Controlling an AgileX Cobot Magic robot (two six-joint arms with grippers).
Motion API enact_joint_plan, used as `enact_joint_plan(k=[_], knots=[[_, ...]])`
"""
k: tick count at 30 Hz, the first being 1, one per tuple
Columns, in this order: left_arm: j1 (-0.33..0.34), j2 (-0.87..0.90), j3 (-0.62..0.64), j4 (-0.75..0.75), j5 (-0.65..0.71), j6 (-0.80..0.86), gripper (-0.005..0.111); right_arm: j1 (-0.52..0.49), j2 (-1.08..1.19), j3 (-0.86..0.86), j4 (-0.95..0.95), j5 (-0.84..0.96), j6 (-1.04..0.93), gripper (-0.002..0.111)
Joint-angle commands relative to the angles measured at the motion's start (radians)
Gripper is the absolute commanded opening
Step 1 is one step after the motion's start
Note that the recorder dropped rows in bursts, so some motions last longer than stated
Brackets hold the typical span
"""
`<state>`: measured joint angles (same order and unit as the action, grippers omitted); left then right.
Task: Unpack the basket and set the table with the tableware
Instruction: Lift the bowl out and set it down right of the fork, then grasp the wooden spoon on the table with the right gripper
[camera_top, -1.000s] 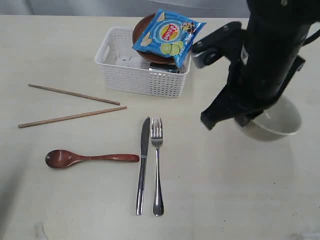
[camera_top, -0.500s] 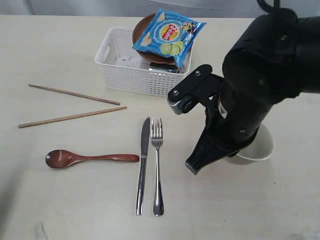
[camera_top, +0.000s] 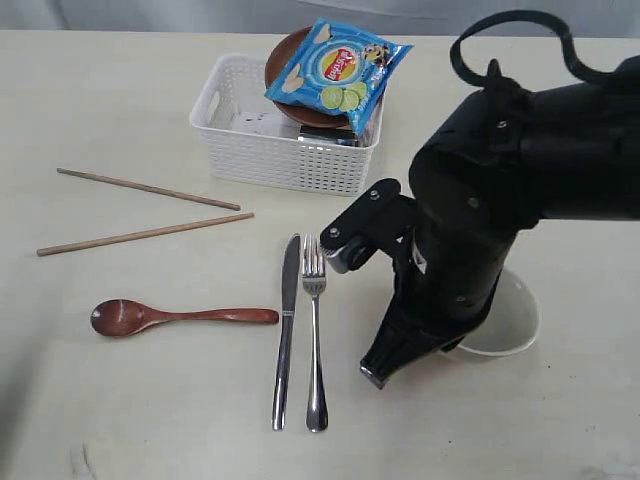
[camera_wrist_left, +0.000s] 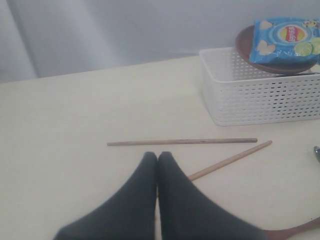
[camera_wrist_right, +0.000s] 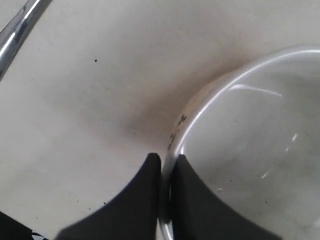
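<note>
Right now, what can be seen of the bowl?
The bowl is pale, glossy and round, ceramic by its look, upright, nothing seen inside. The right gripper pinches its rim from both sides. It sits low over the table, right of the fork, mostly hidden by the arm; whether it touches down is unclear.

Glossy bowl (camera_top: 515, 318), shiny steel knife (camera_top: 285, 330), matt wooden chopsticks (camera_top: 145, 233), perforated plastic basket (camera_top: 290, 160).

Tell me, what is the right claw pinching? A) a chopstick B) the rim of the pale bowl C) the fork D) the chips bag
B: the right wrist view shows the right claw closed on the rim of the bowl, one finger on each side.
</note>
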<state>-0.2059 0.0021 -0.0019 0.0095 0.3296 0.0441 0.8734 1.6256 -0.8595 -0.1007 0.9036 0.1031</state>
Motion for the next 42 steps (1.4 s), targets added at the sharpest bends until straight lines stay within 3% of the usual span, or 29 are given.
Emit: enact_joint_plan(k=[1, 5, 14, 21, 25, 28, 33, 42], knots=[[-0.006, -0.002, 0.002, -0.002, -0.008, 0.000, 0.000, 0.027, 0.012, 0.001, 0.052, -0.044, -0.018, 0.018], [-0.006, -0.002, 0.002, -0.002, -0.008, 0.000, 0.000, 0.051, 0.012, 0.001, 0.090, -0.040, -0.030, 0.036], [-0.006, -0.002, 0.002, -0.002, -0.008, 0.000, 0.000, 0.061, -0.047, -0.059, 0.068, 0.040, -0.063, 0.036], [-0.006, -0.002, 0.002, -0.002, -0.008, 0.000, 0.000, 0.061, -0.091, -0.311, 0.171, 0.173, -0.157, 0.036], [-0.006, -0.002, 0.002, -0.002, -0.008, 0.000, 0.000, 0.085, -0.004, -0.428, 0.313, 0.186, -0.271, 0.036], [-0.006, -0.002, 0.002, -0.002, -0.008, 0.000, 0.000, 0.111, 0.108, -0.511, 0.306, 0.219, -0.324, 0.037], [-0.006, -0.002, 0.002, -0.002, -0.008, 0.000, 0.000, 0.143, 0.285, -0.620, 0.301, 0.209, -0.387, 0.047], [-0.006, -0.002, 0.002, -0.002, -0.008, 0.000, 0.000, 0.187, 0.488, -0.734, 0.185, 0.168, -0.427, 0.046]])
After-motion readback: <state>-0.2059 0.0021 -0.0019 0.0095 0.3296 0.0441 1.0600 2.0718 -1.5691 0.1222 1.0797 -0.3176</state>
